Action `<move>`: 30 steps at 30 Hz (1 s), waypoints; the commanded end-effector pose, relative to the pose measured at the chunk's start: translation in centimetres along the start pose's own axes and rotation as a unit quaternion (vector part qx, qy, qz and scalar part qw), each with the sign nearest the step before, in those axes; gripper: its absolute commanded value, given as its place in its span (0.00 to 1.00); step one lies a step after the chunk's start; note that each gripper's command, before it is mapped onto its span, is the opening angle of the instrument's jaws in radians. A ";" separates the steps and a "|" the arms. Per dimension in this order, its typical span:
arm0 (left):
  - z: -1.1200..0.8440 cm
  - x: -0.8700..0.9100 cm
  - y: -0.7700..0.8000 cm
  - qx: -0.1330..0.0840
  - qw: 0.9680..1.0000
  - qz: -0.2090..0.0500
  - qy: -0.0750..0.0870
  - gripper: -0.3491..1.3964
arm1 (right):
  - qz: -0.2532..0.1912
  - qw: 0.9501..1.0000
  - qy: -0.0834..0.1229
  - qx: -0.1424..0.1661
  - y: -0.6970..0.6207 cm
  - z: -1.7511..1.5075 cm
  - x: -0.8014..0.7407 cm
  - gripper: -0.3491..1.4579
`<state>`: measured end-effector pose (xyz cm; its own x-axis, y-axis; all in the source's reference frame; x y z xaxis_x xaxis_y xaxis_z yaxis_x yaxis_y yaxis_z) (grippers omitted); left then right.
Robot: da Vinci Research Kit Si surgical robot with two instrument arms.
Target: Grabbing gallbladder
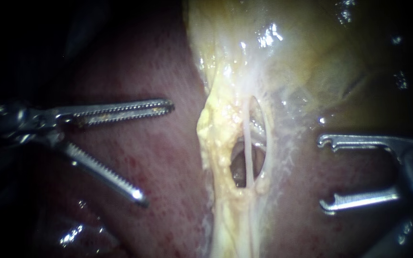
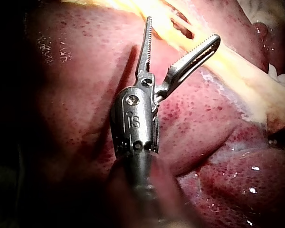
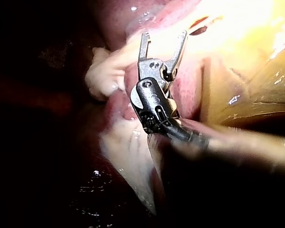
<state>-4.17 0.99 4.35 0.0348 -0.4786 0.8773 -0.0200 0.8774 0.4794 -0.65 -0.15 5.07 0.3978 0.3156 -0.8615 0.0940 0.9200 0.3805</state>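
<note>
Red liver (image 1: 178, 191) all round, gallbladder (image 1: 311, 62) untouched: your left instrument (image 1: 156, 153) and right instrument (image 1: 323, 173) both hover, jaws spread wide, nothing grabbed yet

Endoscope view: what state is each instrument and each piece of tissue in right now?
Left instrument: jaws open, holding nothing.
Right instrument: jaws open, holding nothing.
Gallbladder: not grasped by either instrument.
Tube: laid bare, no clip on it.
Liver: exposed, wet surface.
</note>
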 end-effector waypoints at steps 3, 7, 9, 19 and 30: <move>0.01 -0.03 -0.01 -0.015 1.000 -0.015 0.001 0.75 | 0.000 1.000 0.000 0.000 0.00 0.00 0.00 0.52; 0.02 -0.06 -0.01 -0.035 0.999 -0.024 0.002 0.72 | 0.000 1.000 0.000 0.000 0.00 0.00 0.00 0.52; 0.03 -0.06 0.00 -0.048 0.998 -0.030 0.002 0.70 | 0.000 1.000 0.000 0.000 0.00 0.00 0.00 0.52; 0.16 -0.06 0.04 -0.120 0.988 -0.098 0.025 0.59 | 0.000 1.000 0.000 0.000 -0.01 0.00 0.00 0.52; 0.28 -0.05 0.07 -0.183 0.966 -0.173 0.062 0.44 | 0.000 1.000 0.000 0.000 -0.01 0.00 0.00 0.52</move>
<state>-4.46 1.06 4.33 0.1054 -0.7615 0.6395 0.3785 0.6254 0.6823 -0.65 -0.15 5.06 0.3978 0.3152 -0.8616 0.0949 0.9200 0.3804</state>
